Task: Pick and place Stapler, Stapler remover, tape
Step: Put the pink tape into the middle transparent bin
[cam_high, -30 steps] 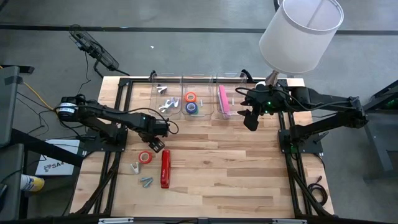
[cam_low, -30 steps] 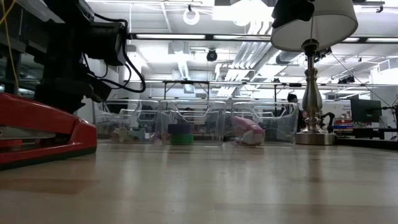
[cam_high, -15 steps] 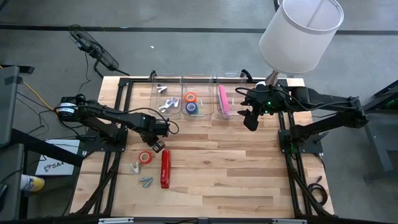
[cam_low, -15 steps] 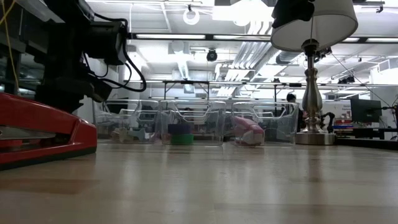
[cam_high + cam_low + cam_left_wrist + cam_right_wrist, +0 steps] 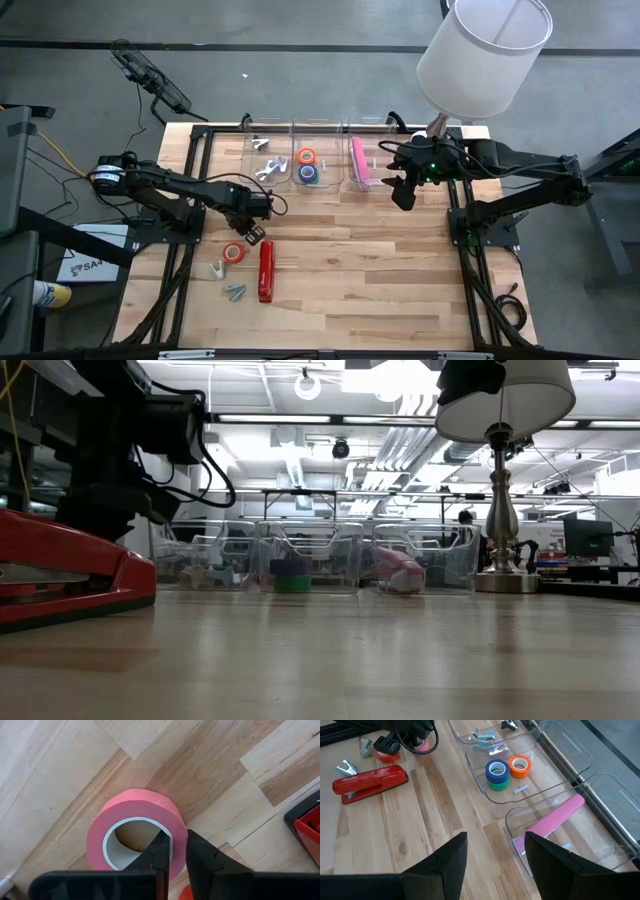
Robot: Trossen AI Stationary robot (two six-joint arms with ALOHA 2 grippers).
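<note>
Left hand (image 5: 253,235) sits over tape (image 5: 234,253) beside red stapler (image 5: 266,271); right hand (image 5: 404,193) hovers near bins (image 5: 315,150).

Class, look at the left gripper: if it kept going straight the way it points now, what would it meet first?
The left gripper points down at the pink tape roll, its fingers straddling the roll's wall. Going on, it would probably meet the wooden table under the roll.

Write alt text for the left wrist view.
The left gripper pinches the wall of a pink tape roll, one finger inside the ring, one outside, on a wooden table. A red stapler shows at the edge.
</note>
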